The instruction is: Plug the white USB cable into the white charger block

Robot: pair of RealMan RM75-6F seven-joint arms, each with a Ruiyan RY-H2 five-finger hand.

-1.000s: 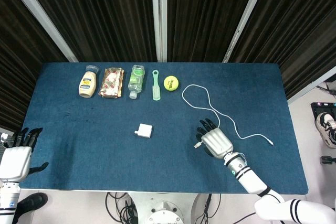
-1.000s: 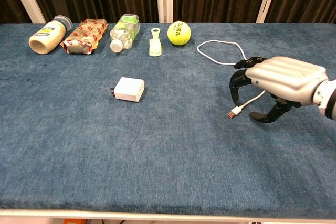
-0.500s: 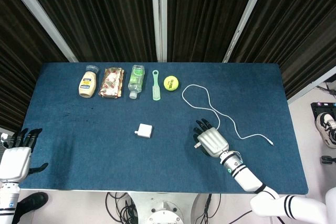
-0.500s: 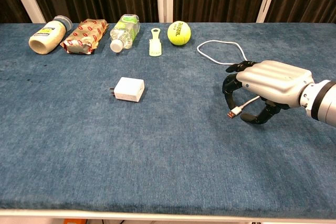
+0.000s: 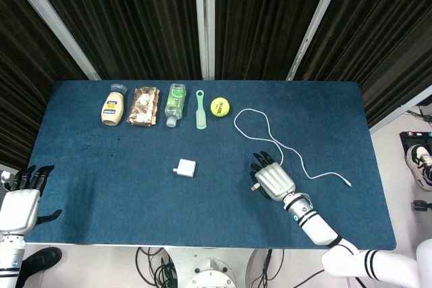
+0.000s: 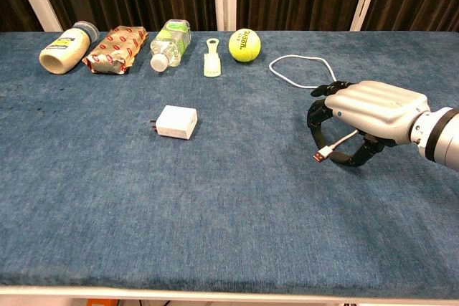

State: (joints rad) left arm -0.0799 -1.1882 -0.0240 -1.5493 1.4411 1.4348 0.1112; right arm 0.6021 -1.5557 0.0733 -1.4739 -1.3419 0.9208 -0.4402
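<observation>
The white charger block (image 5: 184, 167) (image 6: 175, 122) lies flat near the table's middle. The white USB cable (image 5: 251, 110) (image 6: 301, 56) loops from the far right toward me. Its USB plug (image 6: 320, 154) (image 5: 254, 186) sticks out to the left from under my right hand (image 5: 273, 180) (image 6: 373, 109). That hand lies palm down, holding the cable just behind the plug between its curled fingers and thumb. The plug is well right of the charger. My left hand (image 5: 20, 204) hovers with fingers spread off the table's left edge, holding nothing; only the head view shows it.
Along the far edge lie a mayonnaise bottle (image 6: 66, 50), a snack packet (image 6: 115, 49), a small clear bottle (image 6: 169, 43), a green tool (image 6: 211, 59) and a yellow tennis ball (image 6: 244, 45). The cable's small far plug (image 5: 347, 183) rests to the right of my right hand.
My right hand curled its fingers and thumb around the cable; in the last half second the plug shifted slightly with it. The left hand stayed put.
</observation>
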